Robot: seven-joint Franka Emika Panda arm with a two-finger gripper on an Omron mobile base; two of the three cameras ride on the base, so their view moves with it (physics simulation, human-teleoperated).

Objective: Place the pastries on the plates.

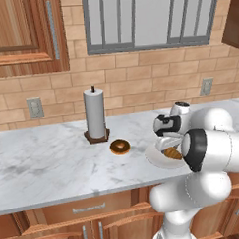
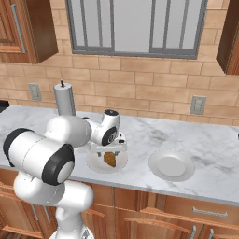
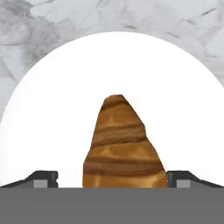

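The golden-brown croissant (image 3: 122, 144) (image 2: 110, 159) (image 1: 172, 153) lies on a white plate (image 3: 52, 105) (image 2: 95, 164) (image 1: 151, 154) near the counter's front edge. My gripper (image 3: 111, 179) (image 2: 110, 150) hovers just above it, open, with a finger tip (image 3: 41, 178) on each side of the pastry and clear of it. The dark-glazed ring doughnut (image 1: 120, 147) sits on the bare marble to the left of that plate. A second white plate (image 2: 171, 165) stands bare to the right of the first.
A paper towel roll (image 1: 95, 115) (image 2: 65, 100) on a dark stand rises behind the doughnut. The brick wall with outlets (image 2: 198, 105) runs along the back of the marble counter (image 1: 40, 164). Wooden cabinets hang overhead on the left.
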